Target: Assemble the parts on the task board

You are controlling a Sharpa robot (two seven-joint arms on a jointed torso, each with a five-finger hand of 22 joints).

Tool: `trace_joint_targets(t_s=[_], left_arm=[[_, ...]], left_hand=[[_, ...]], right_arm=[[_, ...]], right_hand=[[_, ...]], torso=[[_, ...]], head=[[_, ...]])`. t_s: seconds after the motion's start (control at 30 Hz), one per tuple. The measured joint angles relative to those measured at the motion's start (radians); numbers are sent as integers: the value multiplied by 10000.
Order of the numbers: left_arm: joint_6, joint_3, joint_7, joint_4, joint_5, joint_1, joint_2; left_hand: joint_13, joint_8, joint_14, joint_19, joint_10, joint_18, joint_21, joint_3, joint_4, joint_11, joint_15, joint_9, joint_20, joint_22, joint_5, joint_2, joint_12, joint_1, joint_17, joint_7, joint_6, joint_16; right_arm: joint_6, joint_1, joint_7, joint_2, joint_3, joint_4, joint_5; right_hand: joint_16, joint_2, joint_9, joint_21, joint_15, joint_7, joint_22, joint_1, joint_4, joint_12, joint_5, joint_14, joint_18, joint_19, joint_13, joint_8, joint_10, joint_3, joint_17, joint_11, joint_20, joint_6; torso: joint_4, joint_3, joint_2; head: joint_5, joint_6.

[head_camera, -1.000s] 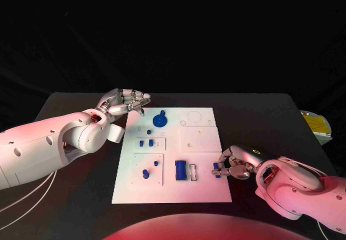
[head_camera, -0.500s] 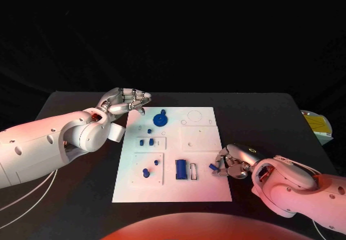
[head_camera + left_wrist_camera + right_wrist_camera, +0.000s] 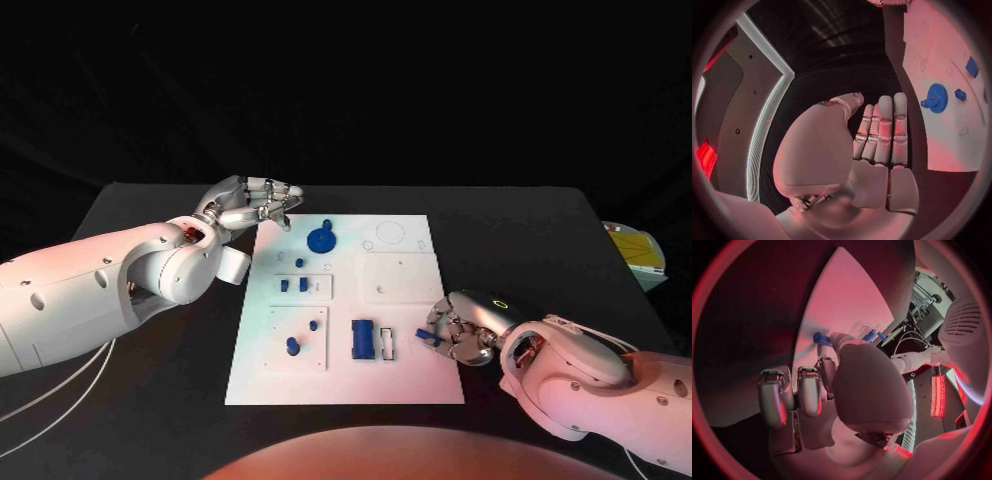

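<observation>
The black table (image 3: pixel 144 210) carries the white task board (image 3: pixel 397 375) at its middle. The left hand (image 3: pixel 248 204) sits at the board's far left corner, holding nothing, its fingers straight and close together in the left wrist view (image 3: pixel 879 135). The right hand (image 3: pixel 464 328) lies at the board's right edge, pinching a small blue part (image 3: pixel 427 335) at its fingertips. On the board sit a blue gear (image 3: pixel 320 239), a blue rectangular block (image 3: pixel 362 339) just beside an empty slot, and small blue pegs (image 3: pixel 293 286).
</observation>
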Motion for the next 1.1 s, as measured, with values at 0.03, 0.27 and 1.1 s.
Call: trace_joint_targets(t_s=[0.03,0.27,1.1], left_arm=[[0,0,0,1,0,0,-1],[-1,0,-1,5,1,-1,-2],[-1,2,-7,47,1,-2,-3]], left_hand=[[0,0,0,0,0,0,0,0,0,0,0,0,0,0,0,0,0,0,0,0,0,0],[-1,0,0,0,0,0,0,0,0,0,0,-1,0,0,0,0,0,0,0,0,0,0],[-3,0,0,0,0,0,0,0,0,0,0,-3,0,1,0,0,0,0,1,0,0,0]], right_arm=[[-11,-2,-17,-12,-4,26,0],[-56,12,-126,-34,-67,266,81],[-163,168,-64,1005,-67,135,1236]], right_hand=[[0,11,27,0,0,-1,0,-133,6,0,11,0,0,0,33,2,-7,24,0,7,0,0],[0,71,39,0,0,-2,-1,-561,-112,0,111,0,0,0,76,17,-19,277,-1,19,0,-5],[0,171,42,0,0,59,-4,-2659,-1852,382,222,1,0,0,73,18,19,1903,-2,-19,0,54]], torso=[[-1,-1,1],[-1,-4,0],[11,-4,11]], head=[[1,4],[2,27],[25,15]])
